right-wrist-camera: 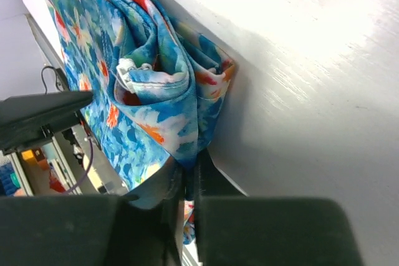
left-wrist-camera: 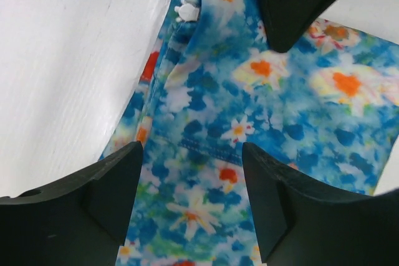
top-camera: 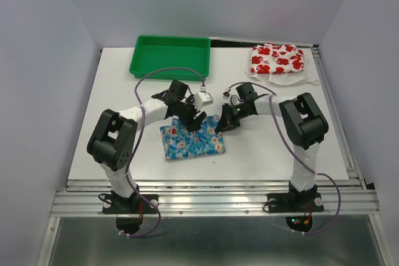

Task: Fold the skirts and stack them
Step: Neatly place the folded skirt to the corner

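Observation:
The blue skirt [top-camera: 192, 138] with small white and orange flowers lies folded at the table's middle. My left gripper [top-camera: 194, 119] is open just above its upper edge; in the left wrist view [left-wrist-camera: 190, 182] the cloth [left-wrist-camera: 262, 85] shows between the fingers. My right gripper [top-camera: 222, 124] is shut on the blue skirt's right corner, and the right wrist view [right-wrist-camera: 190, 179] shows the bunched cloth [right-wrist-camera: 149, 79] pinched between the fingers. The white skirt with red flowers [top-camera: 278, 60] lies folded at the back right.
A green plastic tray [top-camera: 169, 55] stands at the back left. A white cloth [top-camera: 293, 80] lies under the flowered skirt. A metal rail [top-camera: 340, 123] runs along the table's right edge. The right gripper's fingertip [left-wrist-camera: 293, 4] shows in the left wrist view.

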Action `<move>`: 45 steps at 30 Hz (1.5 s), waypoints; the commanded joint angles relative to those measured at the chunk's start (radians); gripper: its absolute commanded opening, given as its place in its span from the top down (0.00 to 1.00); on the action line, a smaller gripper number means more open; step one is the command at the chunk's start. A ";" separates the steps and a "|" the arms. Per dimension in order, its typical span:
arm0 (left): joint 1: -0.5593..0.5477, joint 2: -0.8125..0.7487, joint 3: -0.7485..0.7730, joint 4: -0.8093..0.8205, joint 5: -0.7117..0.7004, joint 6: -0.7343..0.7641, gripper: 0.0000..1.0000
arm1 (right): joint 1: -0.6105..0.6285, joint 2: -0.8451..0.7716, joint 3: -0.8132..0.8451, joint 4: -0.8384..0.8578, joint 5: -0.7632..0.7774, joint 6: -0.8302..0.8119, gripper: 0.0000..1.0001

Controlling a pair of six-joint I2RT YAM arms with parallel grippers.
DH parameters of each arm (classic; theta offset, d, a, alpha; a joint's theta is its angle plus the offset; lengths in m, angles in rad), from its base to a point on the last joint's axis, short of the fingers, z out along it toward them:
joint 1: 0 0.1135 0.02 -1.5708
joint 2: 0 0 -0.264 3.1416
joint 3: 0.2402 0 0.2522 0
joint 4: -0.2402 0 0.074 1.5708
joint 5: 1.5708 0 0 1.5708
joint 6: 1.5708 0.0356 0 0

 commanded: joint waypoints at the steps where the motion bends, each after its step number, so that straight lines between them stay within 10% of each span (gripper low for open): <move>1: -0.014 -0.207 -0.053 0.108 -0.037 -0.006 0.23 | 0.002 -0.040 -0.012 0.036 0.050 -0.001 0.99; 16: 0.112 -0.129 0.095 0.009 0.209 0.103 0.01 | 0.029 -0.237 -0.061 0.075 0.120 -0.309 0.99; 27: 0.141 -0.147 0.071 0.078 0.138 0.034 0.08 | 0.029 -0.299 0.007 -0.045 0.370 -0.529 0.99; 45: 0.138 -0.013 0.115 0.178 0.426 0.333 0.01 | 0.058 -0.389 -0.075 -0.029 0.272 -0.857 0.99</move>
